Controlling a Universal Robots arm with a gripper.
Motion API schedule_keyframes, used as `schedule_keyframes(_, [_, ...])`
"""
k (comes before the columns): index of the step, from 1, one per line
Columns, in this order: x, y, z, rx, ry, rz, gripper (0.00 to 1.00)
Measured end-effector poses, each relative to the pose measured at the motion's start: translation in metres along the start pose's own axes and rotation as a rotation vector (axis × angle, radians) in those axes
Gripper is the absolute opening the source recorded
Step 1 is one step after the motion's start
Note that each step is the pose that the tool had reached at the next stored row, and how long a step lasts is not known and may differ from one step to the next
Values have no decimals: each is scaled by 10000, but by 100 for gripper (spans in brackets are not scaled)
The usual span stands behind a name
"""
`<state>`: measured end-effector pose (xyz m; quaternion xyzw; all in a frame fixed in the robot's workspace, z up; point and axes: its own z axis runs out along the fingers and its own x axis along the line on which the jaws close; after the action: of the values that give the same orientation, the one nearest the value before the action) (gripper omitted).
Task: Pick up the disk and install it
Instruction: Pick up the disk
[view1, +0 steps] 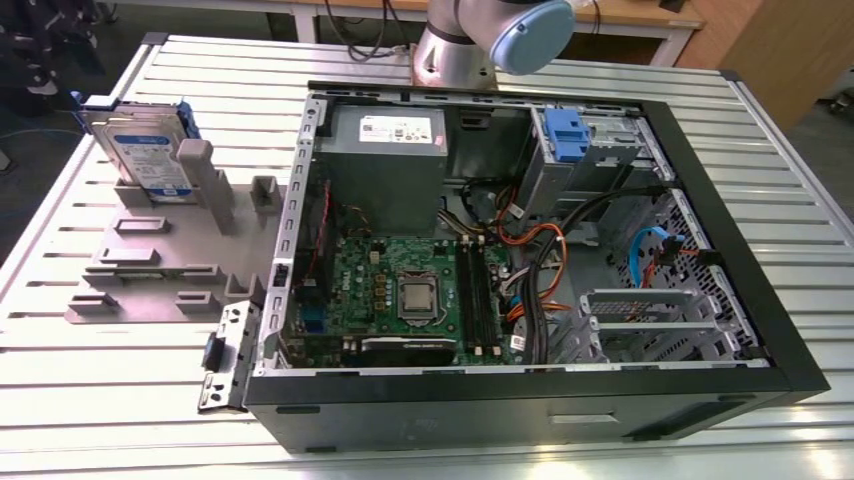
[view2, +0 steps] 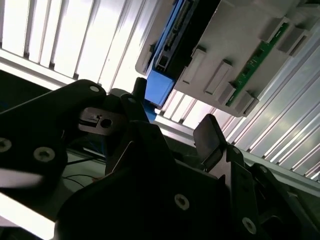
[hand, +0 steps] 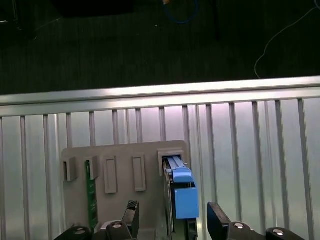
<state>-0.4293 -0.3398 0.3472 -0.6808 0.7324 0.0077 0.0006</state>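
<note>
The pincer (hand: 172, 212) hangs with its jaws wide, and the disk (hand: 183, 196) shows between them, not touched. The disk stands on edge in a slot of the grey holder (hand: 120, 162), so I think both flat faces are free for gripping. The ribbed desk (hand: 250, 150) gives room beside it. The open computer case (view1: 534, 405) is just beside the holder.

The disk (view1: 138, 150) stands partly hidden by its holder (view1: 196, 170).
</note>
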Motion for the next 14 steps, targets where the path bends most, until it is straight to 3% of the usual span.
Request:
schedule_keyframes(5, [0,0,38,-2,2,-58,65])
schedule_keyframes(14, [0,0,49,-1,0,-58,65])
